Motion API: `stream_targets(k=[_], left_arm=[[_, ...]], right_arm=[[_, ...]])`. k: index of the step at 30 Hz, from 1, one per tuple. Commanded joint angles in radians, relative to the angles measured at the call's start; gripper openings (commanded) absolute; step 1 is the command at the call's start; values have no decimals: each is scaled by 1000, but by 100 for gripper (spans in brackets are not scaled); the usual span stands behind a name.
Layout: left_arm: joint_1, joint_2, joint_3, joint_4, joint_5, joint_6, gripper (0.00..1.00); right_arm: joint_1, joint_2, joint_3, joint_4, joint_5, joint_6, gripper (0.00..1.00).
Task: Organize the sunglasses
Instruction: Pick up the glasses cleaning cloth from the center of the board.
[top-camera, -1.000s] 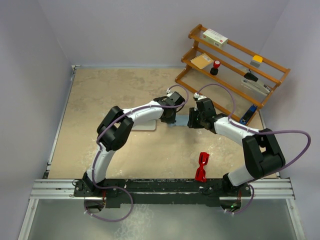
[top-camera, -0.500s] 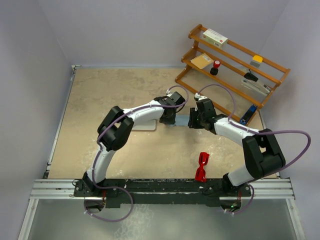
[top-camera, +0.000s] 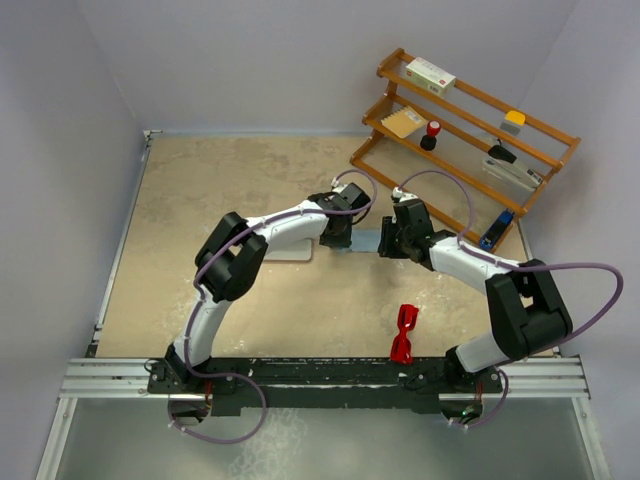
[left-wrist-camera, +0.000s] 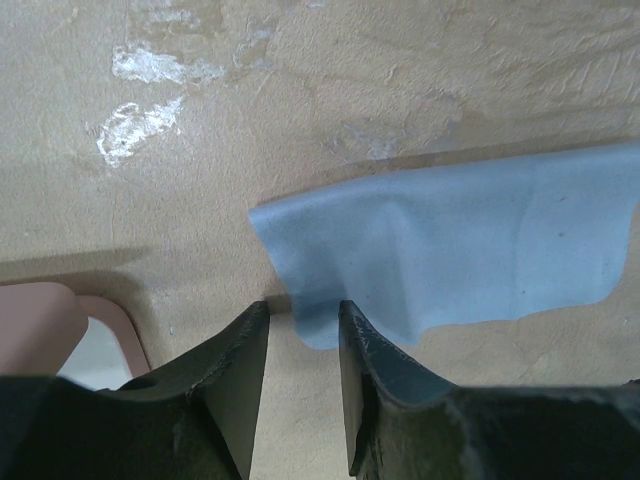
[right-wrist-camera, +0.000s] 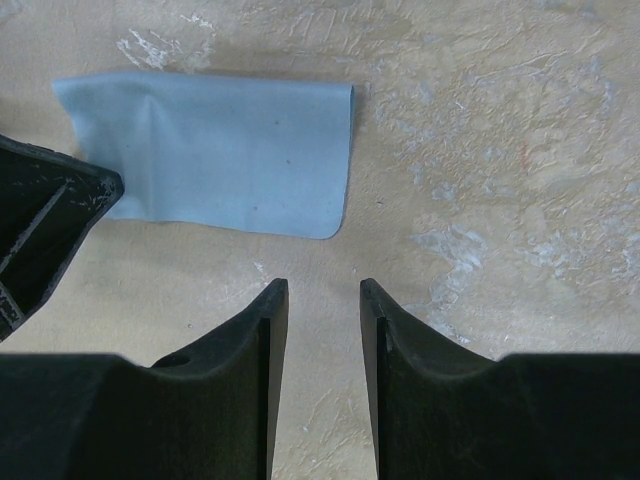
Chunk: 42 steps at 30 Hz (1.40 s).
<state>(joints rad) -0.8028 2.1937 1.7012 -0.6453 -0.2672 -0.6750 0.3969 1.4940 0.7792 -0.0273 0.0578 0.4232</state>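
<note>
The red sunglasses (top-camera: 403, 333) lie on the table near the right arm's base, far from both grippers. A light blue cloth (top-camera: 366, 241) lies flat between the two grippers; it also shows in the left wrist view (left-wrist-camera: 470, 245) and the right wrist view (right-wrist-camera: 225, 150). My left gripper (left-wrist-camera: 303, 312) is open just over the cloth's near-left corner, not closed on it. My right gripper (right-wrist-camera: 322, 290) is open and empty, a little short of the cloth's right edge. The pink case (top-camera: 292, 249) lies left of the cloth, mostly under the left arm; its corner shows in the left wrist view (left-wrist-camera: 60, 325).
A wooden tiered rack (top-camera: 462, 140) stands at the back right with a box, a red-topped item, a stapler and other small things. Grey walls close in the table on three sides.
Almost nothing; the right gripper has shifted very slightly to the right. The left arm, cloth and sunglasses have not moved.
</note>
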Motion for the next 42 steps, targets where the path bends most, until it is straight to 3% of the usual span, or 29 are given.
stream_targets(k=[1, 18, 24, 31, 38, 42], left_arm=[[2, 1, 60, 18, -25, -25, 32], [1, 19, 30, 9, -12, -42, 32], [-1, 27, 17, -1, -14, -46, 23], [-9, 33, 13, -30, -39, -29, 22], [-8, 39, -4, -22, -21, -31, 0], [-8, 39, -6, -23, -25, -26, 0]], right_arm=[[-6, -31, 0, 26, 7, 9, 38], [-6, -31, -3, 27, 4, 11, 38], [-5, -38, -6, 26, 10, 9, 38], [-6, -35, -5, 27, 8, 10, 38], [-6, -39, -6, 24, 11, 10, 38], [-6, -38, -6, 24, 10, 10, 38]])
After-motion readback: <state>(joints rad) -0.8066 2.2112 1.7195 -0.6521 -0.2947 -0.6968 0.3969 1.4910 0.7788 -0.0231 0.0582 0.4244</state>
